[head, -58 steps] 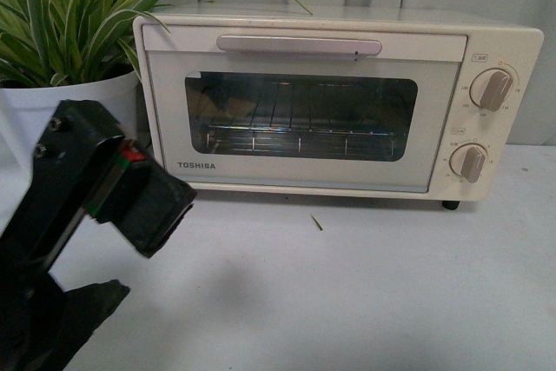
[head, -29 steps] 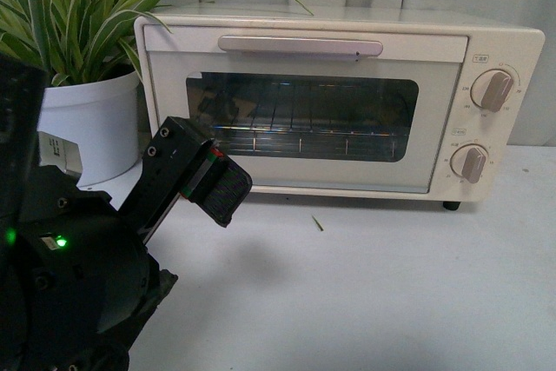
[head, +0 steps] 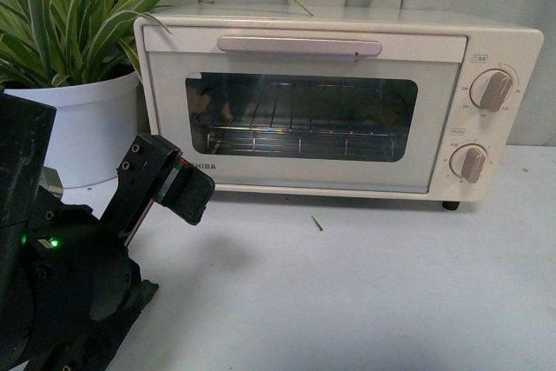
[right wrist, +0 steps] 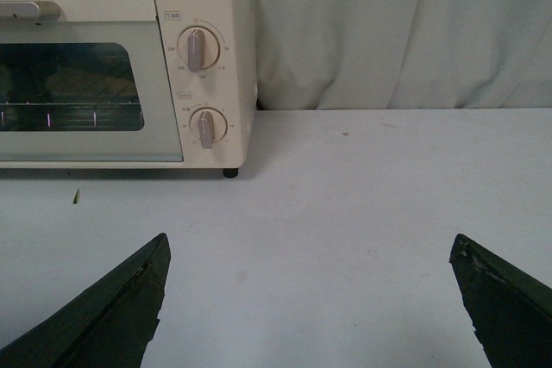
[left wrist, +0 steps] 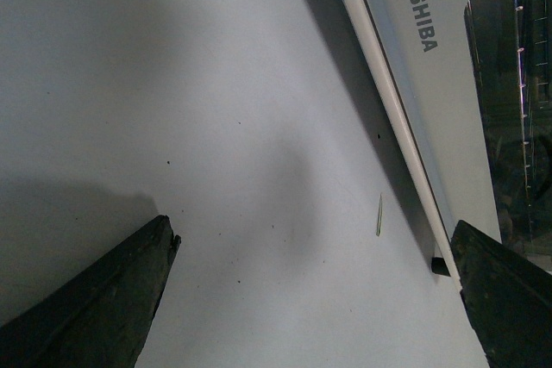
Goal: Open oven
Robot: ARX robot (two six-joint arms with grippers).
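Observation:
The cream-white Toshiba oven [head: 339, 102] stands at the back of the table with its glass door shut. Its bar handle [head: 300, 45] runs along the top of the door, and two round knobs [head: 493, 89] sit on its right side. My left arm [head: 78, 275] fills the lower left, with one finger [head: 193, 190] in front of the door's lower left corner, apart from it. In the left wrist view my left gripper [left wrist: 312, 239] is open and empty over the table beside the oven's bottom edge [left wrist: 388, 92]. My right gripper [right wrist: 310, 243] is open and empty, well short of the oven [right wrist: 103, 84].
A leafy plant in a white pot [head: 82, 119] stands close left of the oven. A small green sliver [head: 317, 222] lies on the white table in front of the door. A pale curtain [right wrist: 388, 32] hangs behind.
My left arm swung up toward the oven door's lower left, then drew back a little to the left. The oven door stays shut.

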